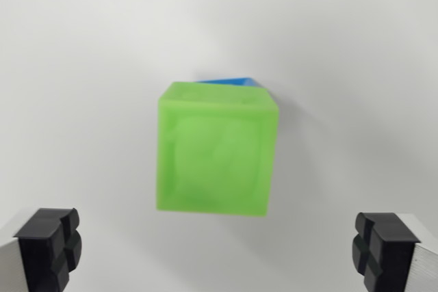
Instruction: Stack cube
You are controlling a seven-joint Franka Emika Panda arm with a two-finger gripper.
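A translucent green cube (215,150) fills the middle of the wrist view, seen from above. A sliver of a blue cube (231,81) shows just past its far top edge, so the green one appears to rest on the blue one. My gripper (217,251) is open, its black fingertips (49,245) at the lower left and lower right corners. Nothing lies between them, and the green cube sits beyond them without contact.
A plain white tabletop (82,66) surrounds the cubes on every side. A soft shadow falls to the right of the stack.
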